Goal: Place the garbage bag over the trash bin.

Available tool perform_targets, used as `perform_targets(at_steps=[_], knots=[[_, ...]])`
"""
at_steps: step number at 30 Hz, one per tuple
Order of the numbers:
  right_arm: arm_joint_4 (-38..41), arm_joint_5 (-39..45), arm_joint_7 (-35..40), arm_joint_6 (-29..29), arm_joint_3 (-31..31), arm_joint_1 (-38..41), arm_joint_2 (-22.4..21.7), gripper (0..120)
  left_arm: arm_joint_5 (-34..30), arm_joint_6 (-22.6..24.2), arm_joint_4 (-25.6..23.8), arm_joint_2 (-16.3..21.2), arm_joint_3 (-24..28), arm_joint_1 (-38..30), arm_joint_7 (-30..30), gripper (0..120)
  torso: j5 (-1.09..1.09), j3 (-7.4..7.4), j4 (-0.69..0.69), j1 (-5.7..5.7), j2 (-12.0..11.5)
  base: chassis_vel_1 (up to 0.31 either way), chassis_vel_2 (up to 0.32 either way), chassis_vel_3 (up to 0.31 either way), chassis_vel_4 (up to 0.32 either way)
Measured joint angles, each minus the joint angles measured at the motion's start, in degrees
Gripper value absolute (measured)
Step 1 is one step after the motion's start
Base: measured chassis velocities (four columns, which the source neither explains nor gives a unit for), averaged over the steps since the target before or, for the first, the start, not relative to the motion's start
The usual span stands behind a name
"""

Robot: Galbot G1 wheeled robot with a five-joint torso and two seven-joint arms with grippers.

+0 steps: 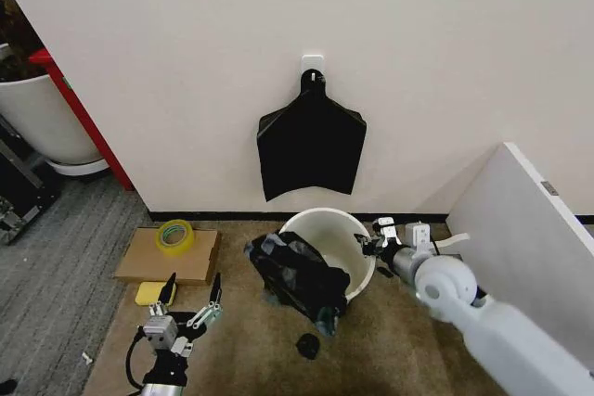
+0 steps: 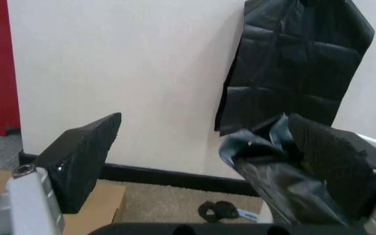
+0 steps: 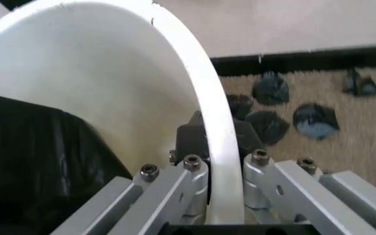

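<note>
The trash bin, a round cream-white bucket, stands on the tan carpet by the wall. The crinkled black garbage bag hangs over its front-left rim and spills partly inside. At the bin's right rim, my right gripper is shut on the trash bin rim, with one finger inside and one outside, as the right wrist view shows. The bag lies inside the bin there. My left gripper waits open and empty, raised to the left of the bin. Its wrist view looks between its pads towards the bag.
A flat black fan-shaped bundle hangs on the wall behind the bin. To the left lie a flat cardboard box, a yellow tape roll and a yellow sponge. A black scrap lies in front. A white panel stands right.
</note>
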Motion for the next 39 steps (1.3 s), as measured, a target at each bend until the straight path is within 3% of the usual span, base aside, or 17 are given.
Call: perform_targets(at_steps=[5,18,35,39], knots=[[3.32,0.1,8.78,1.29,0.02,-3.33,4.25,1,0.0,0.09,-0.7,0.3,-0.17,0.63,-0.07,100,0.0,0.0,0.01,0.0,0.0,0.0,0.0,0.0,0.0],[4.94,-5.72,18.48,6.32,0.63,-10.53,12.02,1,-0.11,-0.48,-1.12,0.42,-0.41,1.56,-0.1,100,-0.01,0.0,-0.01,0.0,0.01,0.0,0.0,0.0,0.0],[2.44,-6.64,16.81,8.45,0.07,-11.12,17.13,1,-0.16,-0.76,-1.72,0.47,-0.29,2.34,-0.17,100,-0.02,0.0,0.0,0.0,0.01,0.0,0.0,0.0,0.0],[2.66,-8.56,14.64,8.53,0.05,-11.87,16.8,9,-0.13,-0.92,-1.72,0.37,-0.19,2.47,-0.17,100,0.01,0.0,0.01,0.0,0.01,0.0,0.0,0.0,0.0]])
